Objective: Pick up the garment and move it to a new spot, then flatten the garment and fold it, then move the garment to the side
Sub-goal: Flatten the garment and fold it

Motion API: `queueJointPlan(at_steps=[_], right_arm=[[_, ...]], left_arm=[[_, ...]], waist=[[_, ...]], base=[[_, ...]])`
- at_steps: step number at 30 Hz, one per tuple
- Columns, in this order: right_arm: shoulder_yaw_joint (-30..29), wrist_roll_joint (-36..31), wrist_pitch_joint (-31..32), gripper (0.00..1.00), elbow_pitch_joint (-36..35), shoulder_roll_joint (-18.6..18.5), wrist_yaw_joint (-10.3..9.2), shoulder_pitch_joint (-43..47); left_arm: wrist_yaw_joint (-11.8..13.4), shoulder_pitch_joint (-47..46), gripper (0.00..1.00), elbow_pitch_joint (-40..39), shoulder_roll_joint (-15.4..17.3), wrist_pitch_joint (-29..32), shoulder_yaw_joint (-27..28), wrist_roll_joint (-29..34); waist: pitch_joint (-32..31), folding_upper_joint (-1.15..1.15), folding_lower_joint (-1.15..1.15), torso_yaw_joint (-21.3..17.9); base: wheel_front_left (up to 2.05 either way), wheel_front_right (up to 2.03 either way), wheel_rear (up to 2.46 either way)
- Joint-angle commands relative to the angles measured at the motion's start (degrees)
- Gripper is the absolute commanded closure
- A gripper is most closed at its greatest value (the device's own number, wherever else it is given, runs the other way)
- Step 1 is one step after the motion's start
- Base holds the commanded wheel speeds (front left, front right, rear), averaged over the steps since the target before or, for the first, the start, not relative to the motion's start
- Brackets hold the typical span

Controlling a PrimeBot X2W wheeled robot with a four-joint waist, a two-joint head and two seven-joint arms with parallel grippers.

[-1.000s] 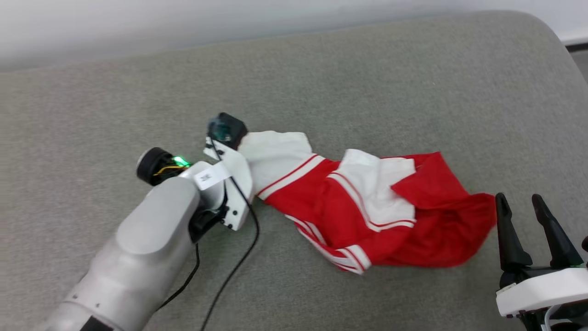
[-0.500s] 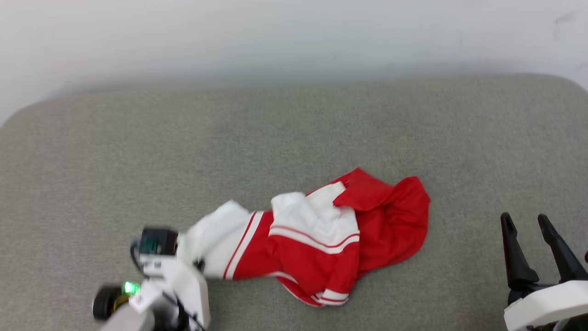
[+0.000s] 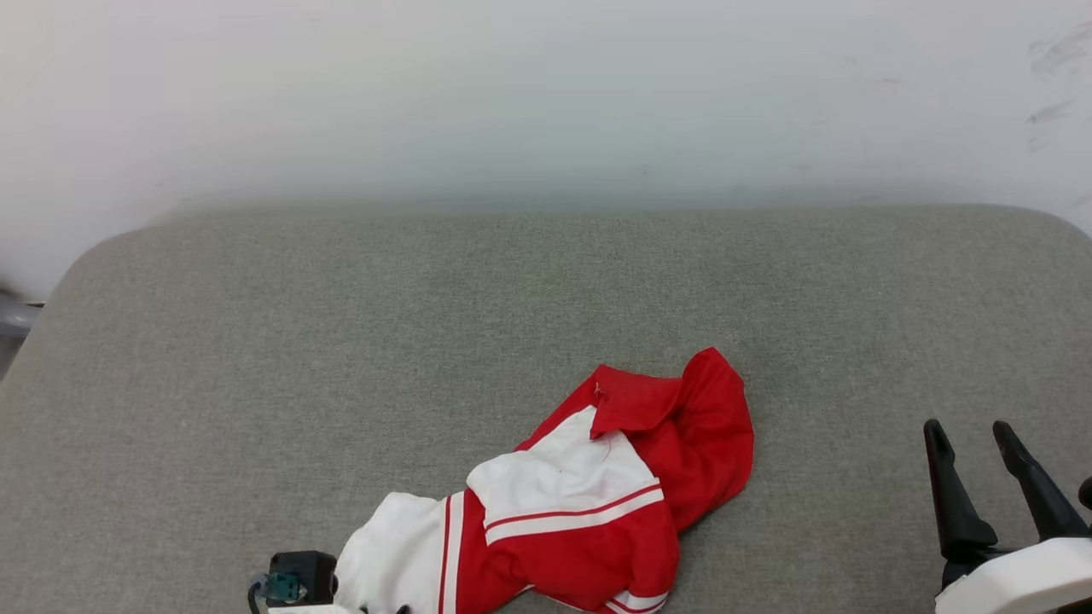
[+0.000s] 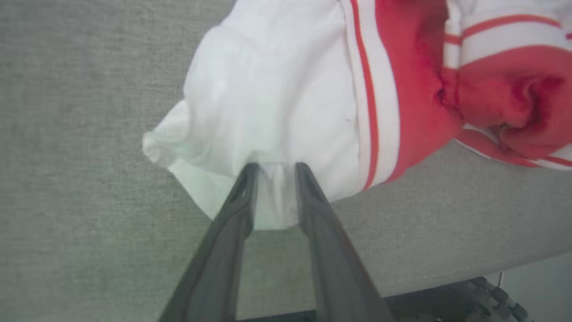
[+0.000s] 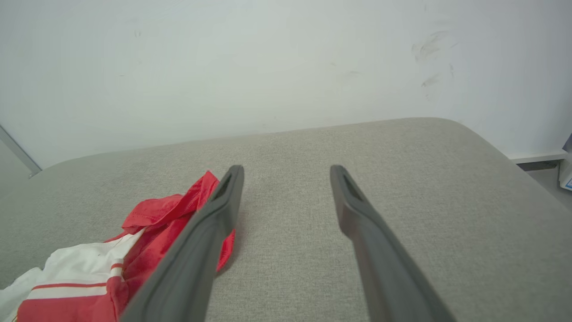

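Garment (image 3: pixel 589 503) sits bunched at the near edge of the grey cushion (image 3: pixel 341 341), left gripper (image 4: pixel 273 167) barely parted around its white sleeve (image 4: pixel 268 103) — can't tell if it's pinching, right gripper (image 3: pixel 968 431) open and empty at the right — snagged sleeve could get dragged off the edge

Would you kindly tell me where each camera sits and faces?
Head view: on the robot's head, looking forward and down at the shirt on the grey cushion; right tool at lower right.
Left wrist view: on the left wrist, looking along the left tool at the shirt's white sleeve.
Right wrist view: on the right wrist, looking between its open fingers across the cushion to the wall.
Head and right wrist views share the shirt and wall.
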Motion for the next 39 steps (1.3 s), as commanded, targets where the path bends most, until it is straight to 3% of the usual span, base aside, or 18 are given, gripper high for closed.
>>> queueJointPlan(at_steps=[1, 8, 13, 20, 26, 27, 28, 29, 30, 31, 39], right_arm=[[0.0, -0.3, 0.2, 0.00, -0.5, 0.0, -0.04, 0.9], [0.2, 0.1, 0.6, 0.00, -1.1, 0.0, -0.04, 1.1], [0.0, 0.2, 0.8, 0.00, -1.3, 0.0, -0.04, 1.2], [1.1, 0.5, 1.1, 0.00, -0.9, 0.0, -0.04, -0.4], [2.1, 0.9, 0.7, 0.00, 0.1, 0.0, -0.04, -1.7], [2.4, 1.4, 0.1, 0.00, 1.2, 0.0, -0.04, -2.5], [2.2, 1.6, 0.0, 0.00, 1.5, 0.0, -0.04, -2.5], [2.0, 1.6, -0.2, 0.00, 1.7, 0.0, -0.04, -2.5], [1.9, 1.6, -0.3, 0.00, 1.8, 0.0, -0.04, -2.6], [1.8, 1.7, -0.5, 0.00, 2.0, 0.0, -0.04, -2.6], [0.9, 1.5, -1.1, 0.00, 2.5, 0.0, -0.04, -2.5]], left_arm=[[0.2, -0.9, 0.00, -1.1, 0.0, -1.7, 0.3, 1.1], [0.5, -4.6, 0.00, -4.9, 0.0, -9.1, 0.5, 6.4], [-0.7, -9.2, 0.00, -6.0, -1.1, -12.2, -0.3, 9.3], [-5.4, -15.5, 0.00, -2.2, -2.9, -5.5, -2.6, 6.1], [-9.9, -20.4, 0.00, 3.2, -2.3, 4.1, -5.0, 3.0], [-11.9, -22.4, 0.00, 7.0, -1.5, 9.3, -5.7, 1.0], [-12.4, -22.7, 0.00, 7.2, -1.5, 9.5, -5.7, 0.7], [-12.9, -22.9, 0.07, 7.2, -1.7, 9.5, -5.8, 0.5], [-13.3, -23.1, 0.58, 7.2, -1.8, 9.2, -5.9, 0.5], [-13.8, -23.0, 1.00, 7.2, -1.9, 9.4, -6.0, 0.2], [-13.9, -25.2, 1.00, 5.1, -2.0, 5.3, -7.3, 4.3]], waist=[[-0.2, 0.00, 0.01, 0.2], [-0.5, 0.00, 0.01, 0.2], [0.0, 0.00, 0.01, 0.2], [2.1, 0.00, 0.01, -0.7], [4.5, 0.00, 0.01, -2.2], [5.7, 0.00, 0.01, -3.8], [5.9, 0.00, 0.01, -4.0], [6.0, 0.00, 0.01, -4.1], [6.0, 0.00, 0.01, -4.2], [6.1, 0.00, 0.01, -4.3], [4.4, 0.00, 0.01, -4.5]], base=[[0.00, 0.00, 0.00], [0.00, 0.00, 0.00], [0.00, 0.00, 0.00], [0.00, 0.00, 0.00], [0.00, 0.00, 0.00], [0.00, 0.00, 0.00], [0.00, 0.00, 0.00], [0.00, 0.00, 0.00], [0.00, 0.00, 0.00], [0.00, 0.00, 0.00], [0.00, 0.00, 0.00]])
